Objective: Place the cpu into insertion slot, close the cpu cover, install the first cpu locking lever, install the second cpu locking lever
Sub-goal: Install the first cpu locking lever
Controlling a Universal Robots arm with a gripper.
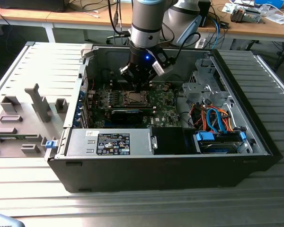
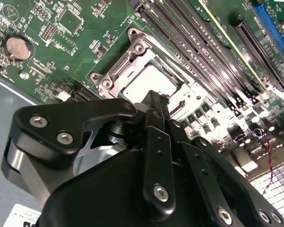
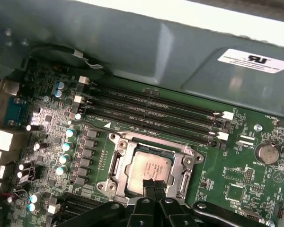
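The black two-fingered pincer (image 3: 152, 185) on the grey arm hangs inside the open black computer case (image 1: 180, 161), its fingertips drawn narrow, pressed together with nothing between them. Directly under the tips lies the cpu (image 3: 150, 169), a small flat square chip with a silvery-grey metal face; in the first wrist view the tips sit at the chip's near edge, though whether they touch it I cannot tell. The chip is seated in the insertion slot (image 3: 114, 163), the square silvery-rimmed socket on the green motherboard (image 3: 236, 175). The cpu cover (image 3: 185, 169), a silvery metal frame plate with a window cut through it, lies flat around the chip, so the chip's face shows through the window. Beyond the pincer's tips, past the socket, run the long black memory slots (image 3: 151, 111). In the second wrist view the same socket (image 2: 132, 56) sits just ahead of the closed fingers (image 2: 156, 142), and a round silver coin battery (image 2: 18, 48) lies well off to one side
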